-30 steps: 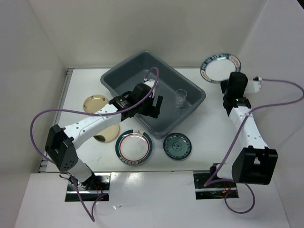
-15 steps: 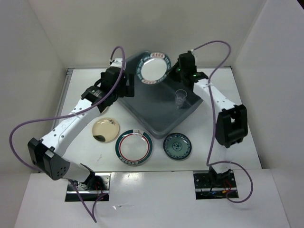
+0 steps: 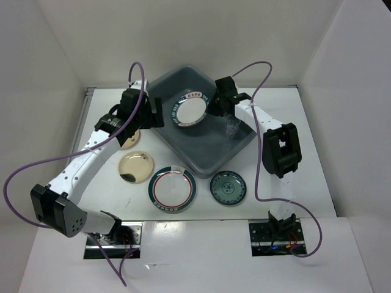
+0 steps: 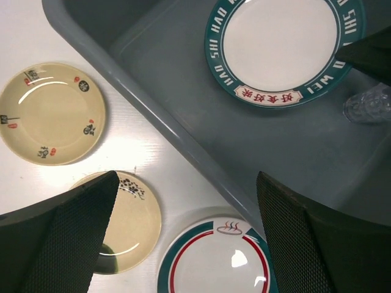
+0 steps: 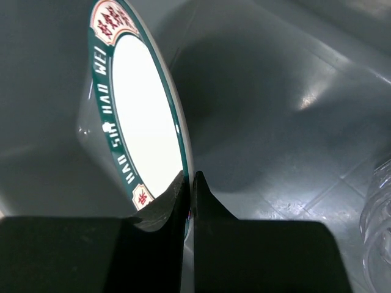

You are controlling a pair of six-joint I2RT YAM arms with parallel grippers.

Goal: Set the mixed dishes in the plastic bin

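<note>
The dark grey plastic bin [image 3: 211, 146] stands at the table's back middle. My right gripper [image 3: 214, 107] is shut on the rim of the white plate with the dark patterned rim [image 3: 188, 112] and holds it tilted inside the bin; the right wrist view shows the fingers pinching the rim [image 5: 190, 183] of that plate [image 5: 143, 116]. The clear cup [image 3: 232, 127] stands in the bin. My left gripper [image 3: 148, 116] is open and empty above the bin's left rim [image 4: 177, 131]. Two gold-cream plates [image 4: 51, 113] [image 4: 125, 223], the red-and-green rimmed plate [image 3: 172, 189] and the small teal plate [image 3: 228, 187] lie on the table.
White walls close the table in at the back, left and right. The left arm's link crosses over the far gold plate [image 3: 130, 139]. Purple cables loop above both arms. The plates lie in a row in front of the bin.
My right arm has swung from the far right to the bin, carrying the dark-rimmed plate and lowering it inside. My left gripper has moved out of the bin to its left rim.
</note>
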